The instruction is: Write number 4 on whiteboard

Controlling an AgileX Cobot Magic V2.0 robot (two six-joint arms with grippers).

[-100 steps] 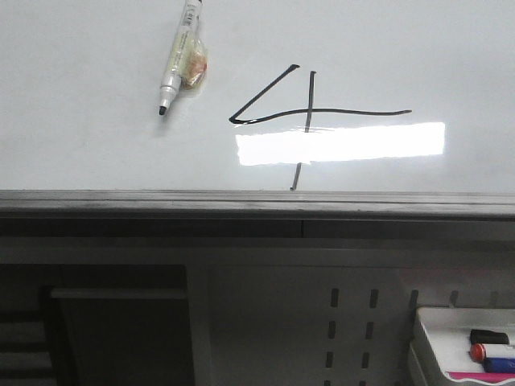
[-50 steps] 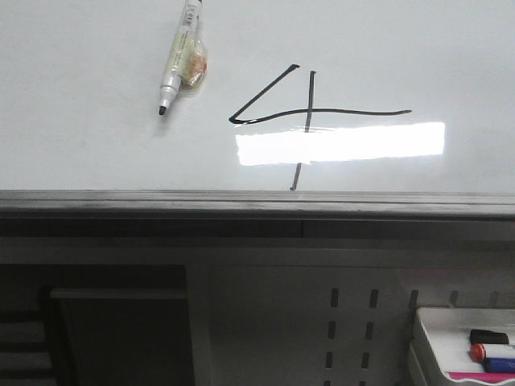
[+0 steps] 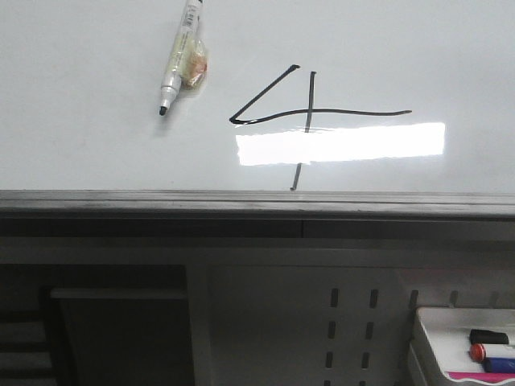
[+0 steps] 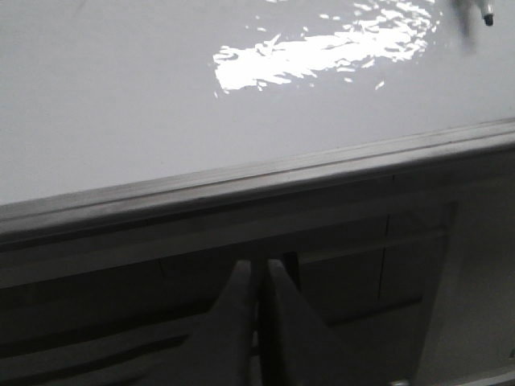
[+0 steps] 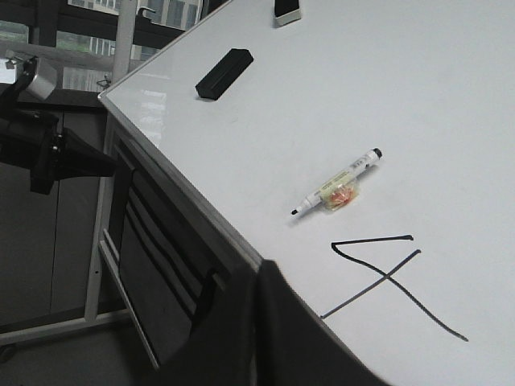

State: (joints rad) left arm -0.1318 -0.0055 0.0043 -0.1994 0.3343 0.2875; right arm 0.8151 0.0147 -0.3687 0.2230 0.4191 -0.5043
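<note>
The whiteboard (image 3: 96, 153) fills the upper front view, with a grey metal lower edge (image 3: 241, 203). The number 4 (image 3: 310, 112) is drawn on it in thin black lines; it also shows in the right wrist view (image 5: 386, 277). A white marker (image 3: 179, 58) with a black tip and a yellowish tag lies on the board left of the 4, also in the right wrist view (image 5: 338, 182). My left gripper (image 4: 259, 269) is shut and empty below the board's edge (image 4: 241, 173). My right gripper (image 5: 256, 269) is shut and empty and held clear of the board. Neither shows in the front view.
A white tray (image 3: 434, 338) with red, blue and black markers sits at the lower right. A black eraser (image 5: 224, 73) lies on the whiteboard (image 5: 451, 96) farther along, with another dark item (image 5: 287, 11) at its far edge. Dark metal frame and shelves run below the board.
</note>
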